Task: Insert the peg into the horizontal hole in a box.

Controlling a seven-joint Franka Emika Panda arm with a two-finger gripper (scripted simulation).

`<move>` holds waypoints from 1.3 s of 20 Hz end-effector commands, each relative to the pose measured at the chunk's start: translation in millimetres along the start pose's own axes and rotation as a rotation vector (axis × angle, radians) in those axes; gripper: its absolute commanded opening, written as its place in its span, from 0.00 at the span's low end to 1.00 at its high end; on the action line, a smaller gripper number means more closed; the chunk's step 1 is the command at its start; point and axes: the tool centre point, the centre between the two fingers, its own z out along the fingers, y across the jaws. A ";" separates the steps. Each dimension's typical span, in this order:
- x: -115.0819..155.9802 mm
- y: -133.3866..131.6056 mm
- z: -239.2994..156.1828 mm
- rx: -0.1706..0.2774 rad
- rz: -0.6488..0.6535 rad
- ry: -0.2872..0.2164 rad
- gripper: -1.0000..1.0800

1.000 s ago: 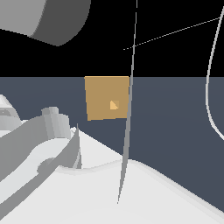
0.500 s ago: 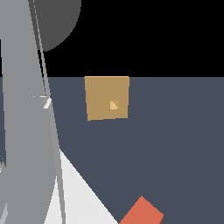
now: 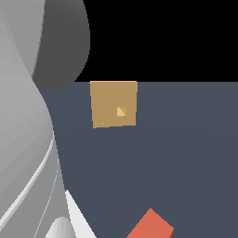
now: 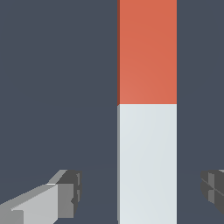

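Observation:
The peg (image 4: pixel 147 113) lies flat on the dark floor, orange-red at one end and white at the other. In the wrist view my gripper (image 4: pixel 140 192) is open, with one finger (image 4: pixel 65 197) on each side of the peg's white half and a gap to the peg on both sides. In the exterior view only the peg's orange-red end (image 3: pixel 151 226) shows at the lower edge. The tan box (image 3: pixel 114 103) stands farther back with its small square hole (image 3: pixel 121 111) in the face. The gripper itself does not show in the exterior view.
The grey arm body (image 3: pixel 28 139) fills the exterior view's left side, close to the camera. The dark blue-grey floor (image 3: pixel 186 153) lies between the peg and the box.
The arm has swung toward the exterior view's left, so more of the floor shows. The peg's orange-red end has come into view near the lower edge. The box has not moved.

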 end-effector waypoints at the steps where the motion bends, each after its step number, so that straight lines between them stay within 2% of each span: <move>1: 0.4 0.0 9.4 -0.001 0.000 0.001 0.96; 5: 1.0 0.9 13.4 -0.001 -0.001 0.001 0.96; 6: 1.0 0.9 13.4 -0.001 -0.001 0.001 0.00; 19: 6.1 0.7 12.5 -0.001 -0.015 0.000 0.00; 23: 30.2 -1.1 9.1 -0.001 -0.081 0.000 0.00; 26: 62.7 -6.1 4.3 -0.002 -0.170 0.000 0.00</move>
